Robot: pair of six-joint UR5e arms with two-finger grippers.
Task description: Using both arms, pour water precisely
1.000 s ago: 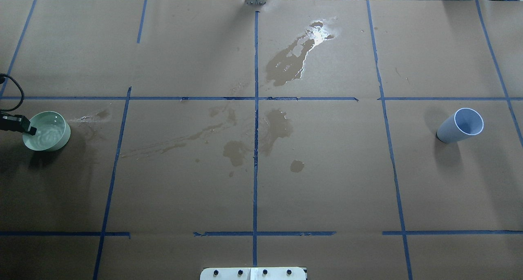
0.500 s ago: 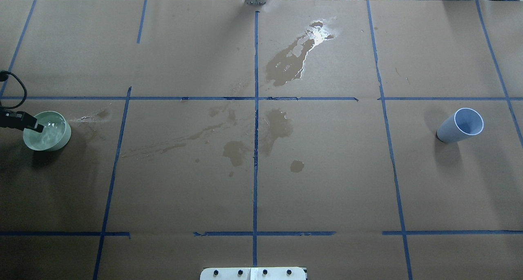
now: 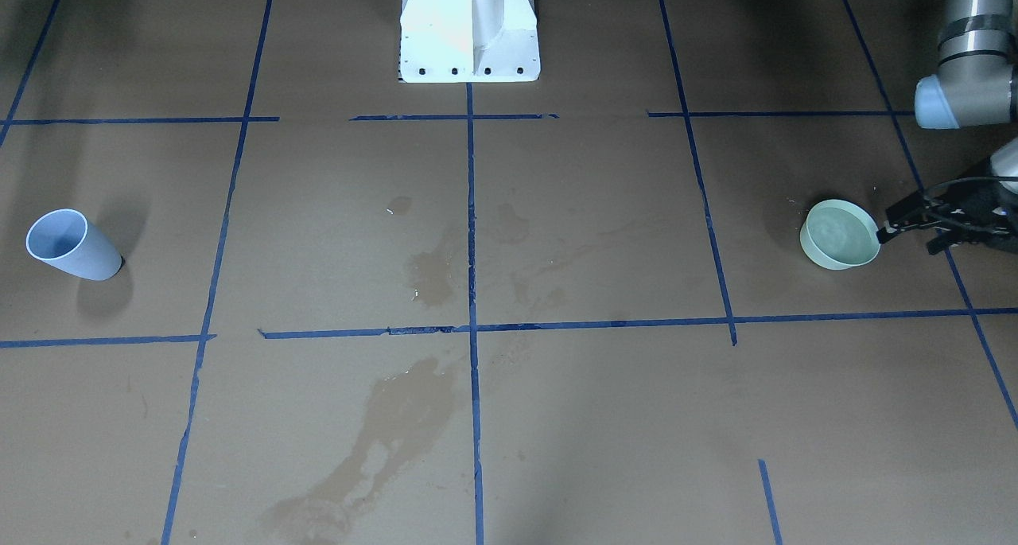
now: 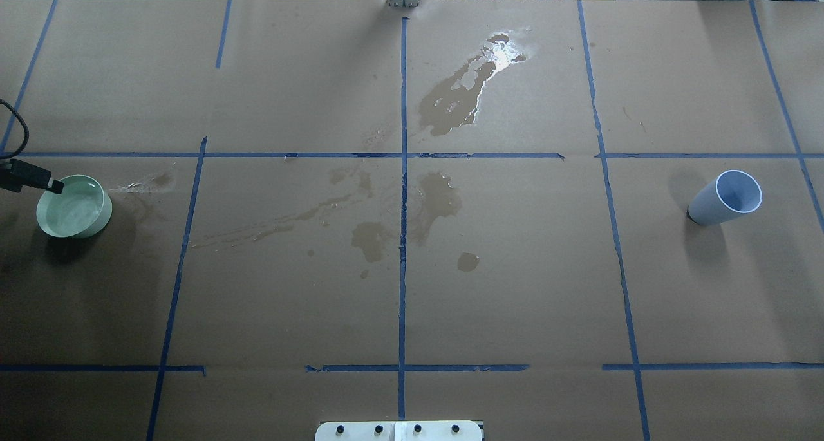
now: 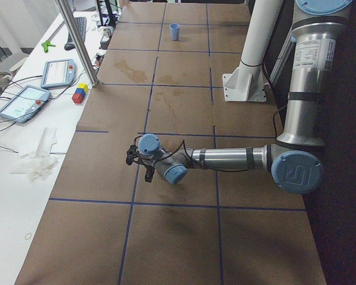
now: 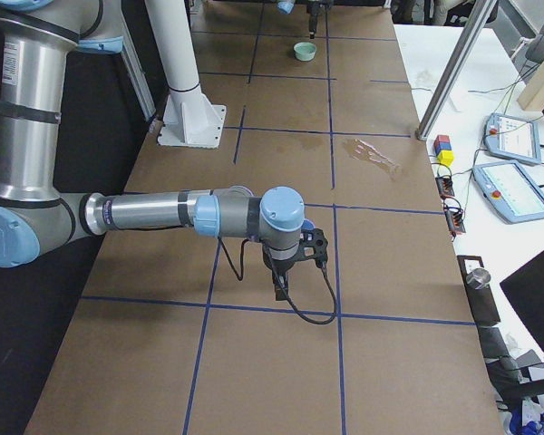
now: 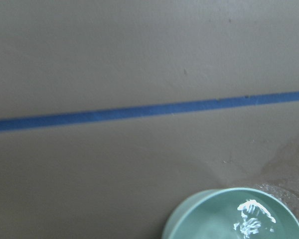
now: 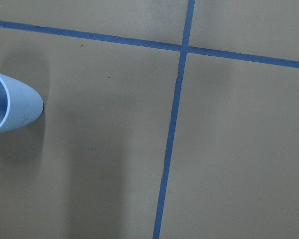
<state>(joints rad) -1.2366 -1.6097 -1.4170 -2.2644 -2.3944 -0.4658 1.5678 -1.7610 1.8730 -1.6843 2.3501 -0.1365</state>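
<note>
one second on, the left gripper (image 3: 906, 243) has backed off the mint-green bowl (image 4: 82, 234), jaws apart and empty. the water (image 4: 69, 209) ripples just beside its fingertip, so the bowl looks released

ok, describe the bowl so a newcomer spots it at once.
On the brown paper-covered table gridded with blue tape, look to the end on the robot's left. The bowl sits there: low, round, mint green, holding clear water, unlike the taller pale blue cup at the opposite end.

The bowl (image 4: 98, 226) holding water (image 4: 69, 209) sits far left on the table (image 4: 515, 286), the cup (image 4: 708, 210) far right.
</note>
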